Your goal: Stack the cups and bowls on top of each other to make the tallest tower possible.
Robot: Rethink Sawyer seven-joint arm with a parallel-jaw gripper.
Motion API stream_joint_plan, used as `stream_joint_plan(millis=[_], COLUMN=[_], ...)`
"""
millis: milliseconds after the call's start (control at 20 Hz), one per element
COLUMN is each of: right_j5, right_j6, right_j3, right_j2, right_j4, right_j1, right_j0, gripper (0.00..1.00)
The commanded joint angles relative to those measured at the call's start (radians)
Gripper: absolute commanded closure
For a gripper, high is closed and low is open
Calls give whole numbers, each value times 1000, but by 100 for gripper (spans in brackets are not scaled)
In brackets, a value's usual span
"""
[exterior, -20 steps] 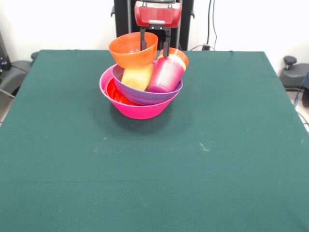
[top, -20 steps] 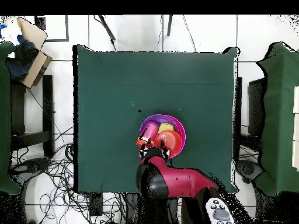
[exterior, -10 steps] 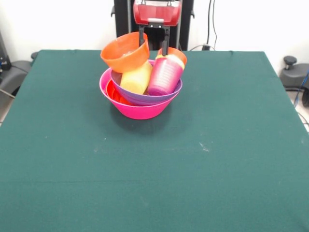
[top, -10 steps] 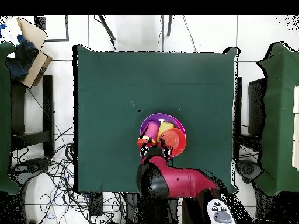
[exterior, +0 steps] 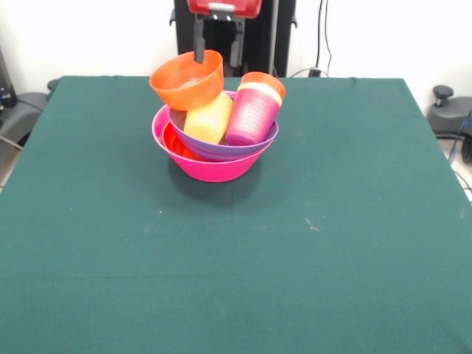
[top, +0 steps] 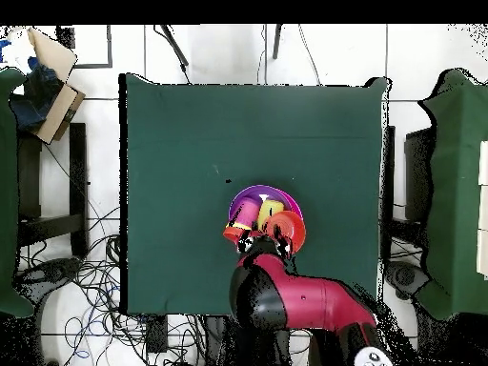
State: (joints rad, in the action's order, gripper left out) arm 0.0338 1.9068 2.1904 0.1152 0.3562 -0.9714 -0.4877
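Now the gripper sits higher than it did a second ago and has slid toward the left of the front view. The small orange bowl has gone with it: it was almost level above the middle of the tower, and it now hangs out over the tower's left side, tipped, with its base resting on the yellow cup. The jaws stand apart. One finger reaches down at the bowl's far rim and the other is clear of its right side, so they straddle the wall rather than clamp it.

Below that, nothing has moved. The big pink bowl stays on the green counter toward the far side, left of centre. It holds a wide red bowl and, over that, the shallow purple bowl. Inside the purple bowl the yellow cup and a pink cup lie slanted side by side, with an orange cup nested in the pink one's mouth.

We judge that the shift has cost height and balance. The top bowl is perched on a leaning cup, not seated squarely, and it could slip off to the left once the fingers leave it. From overhead the arm covers the near edge of the pile, so we cannot check the contact there.

We can read no brand, label or writing on any piece.
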Motion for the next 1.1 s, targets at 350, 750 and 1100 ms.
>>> stream_joint_plan(millis=[350, 750, 1100], right_j5=[-272, -489, -772], right_j6=[35, -143, -365], right_j3=[88, 47, -134], right_j2=[131, 233, 339], right_j4=[-72, -210, -329], right_j1=[-165, -340, -415], right_j0=[-24, -129, -259], gripper=[0, 0, 0])
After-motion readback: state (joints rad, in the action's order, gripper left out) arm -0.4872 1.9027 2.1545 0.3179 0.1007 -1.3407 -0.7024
